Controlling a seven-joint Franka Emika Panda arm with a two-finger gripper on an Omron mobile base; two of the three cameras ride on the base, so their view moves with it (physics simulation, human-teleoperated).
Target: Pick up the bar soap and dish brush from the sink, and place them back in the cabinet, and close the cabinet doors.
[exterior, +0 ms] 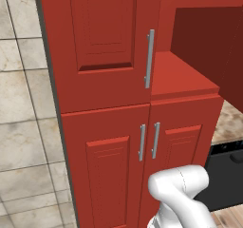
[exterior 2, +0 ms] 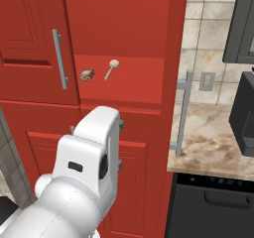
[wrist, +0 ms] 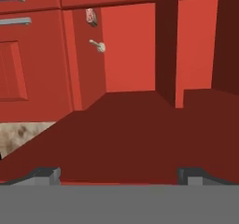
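**A:** Starting closest: gripper (wrist: 119,176) spread wide in the hand view, nothing between the tips. Hanging in front of the open cabinet (exterior 2: 149,24), not touching anything.

**B:** Yep, empty. And further in, on the shelf (exterior 2: 141,90): soap (exterior 2: 87,75) lying flat, brush (exterior 2: 112,68) just beside it, apart from each other. So nothing left to fetch, by the look of it.

**A:** Agreed, looks like the putting-away part is done. Only the closing step left. Left door (exterior: 102,42) seems shut or near enough, right half wide open.

**B:** So next up, probably: swing over to the right door, get behind it or onto its handle (exterior 2: 183,110), push it round until flush. Needs a wide arc and care not to catch the shelf edge.

**A:** About the views: soap and brush plain from the right base and hand cameras, hidden behind the left door from the left base one.

**B:** And the right door's handle, seen edge-on out by the counter (exterior 2: 213,143), clear from the right base camera. Hard to judge how far open, though.
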